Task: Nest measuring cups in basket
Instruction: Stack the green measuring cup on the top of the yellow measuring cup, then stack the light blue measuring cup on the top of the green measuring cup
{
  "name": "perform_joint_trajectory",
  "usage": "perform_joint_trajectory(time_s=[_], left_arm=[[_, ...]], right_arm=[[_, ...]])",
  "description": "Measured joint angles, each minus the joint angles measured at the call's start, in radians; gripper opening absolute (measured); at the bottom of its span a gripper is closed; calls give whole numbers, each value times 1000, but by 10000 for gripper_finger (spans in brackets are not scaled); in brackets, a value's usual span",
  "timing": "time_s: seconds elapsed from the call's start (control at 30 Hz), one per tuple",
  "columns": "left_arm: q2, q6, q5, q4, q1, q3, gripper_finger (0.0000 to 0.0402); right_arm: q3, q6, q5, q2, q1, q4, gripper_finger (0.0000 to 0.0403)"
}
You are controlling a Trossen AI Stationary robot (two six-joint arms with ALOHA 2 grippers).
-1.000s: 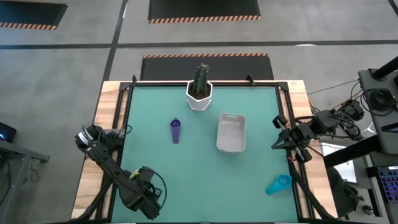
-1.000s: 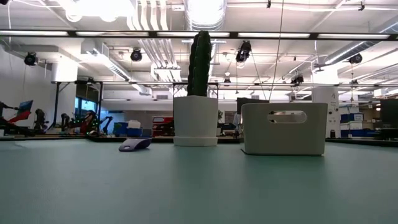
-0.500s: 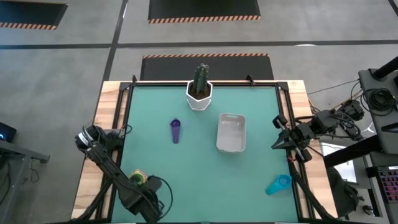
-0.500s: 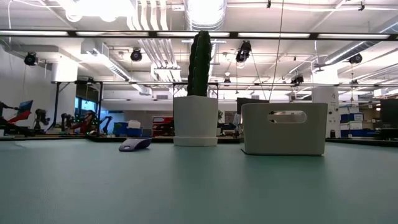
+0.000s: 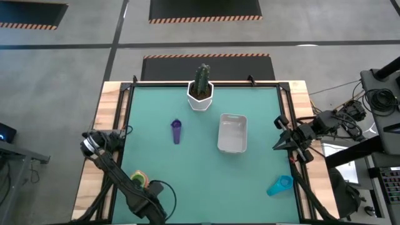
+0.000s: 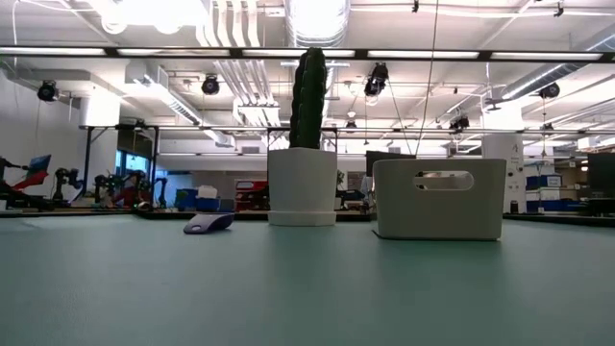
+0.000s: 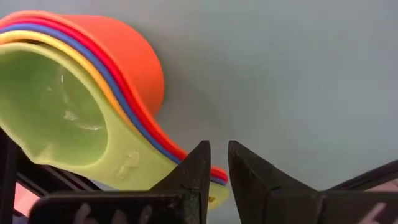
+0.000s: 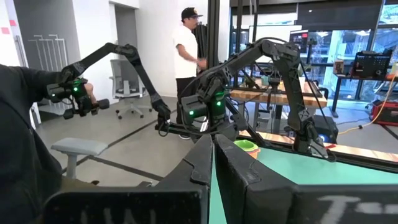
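A nested stack of measuring cups [image 5: 139, 182], green on top over yellow, blue, red and orange [image 7: 74, 106], rests on the mat near the table's near-left corner. My left gripper [image 5: 145, 201] [image 7: 217, 152] stands just nearward of it, open by a narrow gap, fingertips over the handle end [image 7: 219, 186]. A purple cup [image 5: 176, 131] [image 6: 209, 223] lies left of centre. A teal cup [image 5: 279, 185] lies near the right edge. The grey-white basket [image 5: 219, 134] [image 6: 439, 207] stands right of centre with nothing showing in it. My right gripper [image 5: 275, 145] [image 8: 211, 144] waits shut at the right edge.
A white hexagonal pot with a cactus [image 5: 200, 95] [image 6: 303, 187] stands at the far edge, close to the basket's far-left corner. Dark rails frame the mat. A person [image 8: 186, 56] and other robot arms show in the room beyond the table.
My left gripper has drawn back toward the table's near edge, uncovering the stack of cups that it stood over a second ago. The stack has stayed where it was.
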Motion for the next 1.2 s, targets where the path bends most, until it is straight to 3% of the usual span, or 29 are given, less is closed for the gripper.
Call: perform_joint_trajectory(time_s=[0.47, 0.63, 0.73, 0.93, 1.07, 1.2], left_arm=[[-1, 3, 35, 2, 2, 1, 38], [-4, 10, -12, 43, 15, 5, 38], [-5, 86, -140, 81, 37, 48, 38], [-7, 434, -552, 258, 108, 166, 38], [-7, 790, -639, 414, 161, 198, 38], [-7, 1000, -706, 383, 196, 199, 38]], right_arm=[[0, 0, 0, 0, 0, 0, 9], [0, 0, 0, 0, 0, 0, 9], [0, 0, 0, 0, 0, 0, 9], [0, 16, 0, 0, 0, 0, 9], [0, 29, 1, 0, 0, 0, 9], [0, 83, 1, 14, 0, 0, 9]])
